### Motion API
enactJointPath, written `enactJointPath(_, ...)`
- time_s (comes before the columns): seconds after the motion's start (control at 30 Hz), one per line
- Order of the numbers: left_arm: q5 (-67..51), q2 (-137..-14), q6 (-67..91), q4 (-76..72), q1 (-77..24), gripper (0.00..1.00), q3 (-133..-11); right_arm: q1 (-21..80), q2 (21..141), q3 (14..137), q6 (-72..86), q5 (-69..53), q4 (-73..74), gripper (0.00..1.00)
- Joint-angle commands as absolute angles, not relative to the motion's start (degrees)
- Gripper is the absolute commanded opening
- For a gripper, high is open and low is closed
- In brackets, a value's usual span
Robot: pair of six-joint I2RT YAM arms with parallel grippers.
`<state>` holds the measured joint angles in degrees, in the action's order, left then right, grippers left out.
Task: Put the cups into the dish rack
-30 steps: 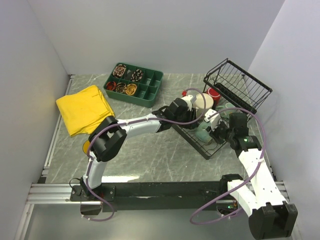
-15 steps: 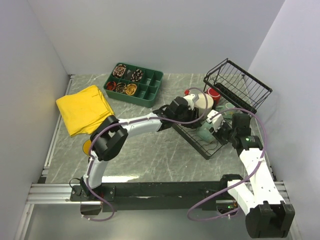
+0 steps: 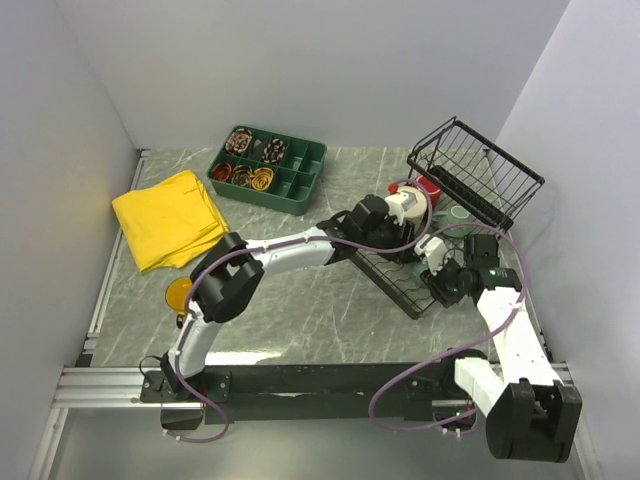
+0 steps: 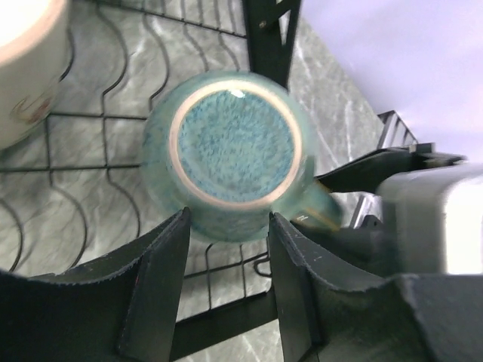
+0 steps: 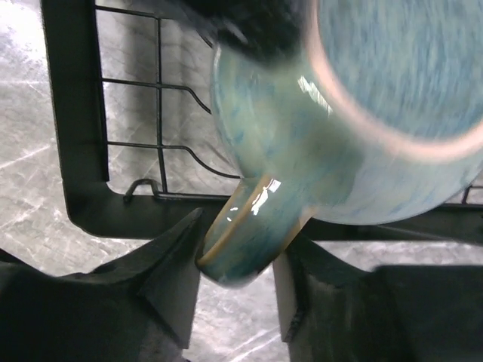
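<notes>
A grey-green marbled table (image 3: 300, 310) is closed in by pale walls (image 3: 320, 70) at the back and on both sides. Towards the back, left of centre, sits a dark green tray (image 3: 262, 201) split into compartments and turned slightly askew. 5 compartments at its left end hold small items: 2 dark and white, 2 reddish brown, 1 golden yellow, all too small to identify. The others show their green floors. Left of the tray, apart from it, lies a folded yellow cloth (image 3: 168, 218). Nearer the front is an orange cup (image 3: 178, 295), partly hidden. A metal rail (image 3: 100, 385) and a black bar (image 3: 330, 378) run along the near edge.
</notes>
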<state>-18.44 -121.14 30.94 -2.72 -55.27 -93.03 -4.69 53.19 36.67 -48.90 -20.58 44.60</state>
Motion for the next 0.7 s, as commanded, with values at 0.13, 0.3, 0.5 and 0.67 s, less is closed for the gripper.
enactJointPath(0.13,-20.9,-124.6,30.1,-2.9,-56.4,0.52,-100.1,-6.5,55.2,38.2,-48.2,-21.9,47.1,0.6)
enactJointPath(0.3,-19.3,-124.5,29.9,-2.4,-56.4,0.52,-100.5,-7.7,55.8,40.6,-48.6,-25.3,50.1,0.63)
enactJointPath(0.5,-6.8,-115.6,29.7,-3.9,-56.3,0.62,-94.8,-9.3,51.5,47.3,-46.5,-29.0,53.7,0.68)
enactJointPath(0.67,1.7,-105.7,27.8,-3.9,-56.2,0.69,-88.9,-9.4,50.5,54.0,-45.4,-33.6,58.0,0.69)
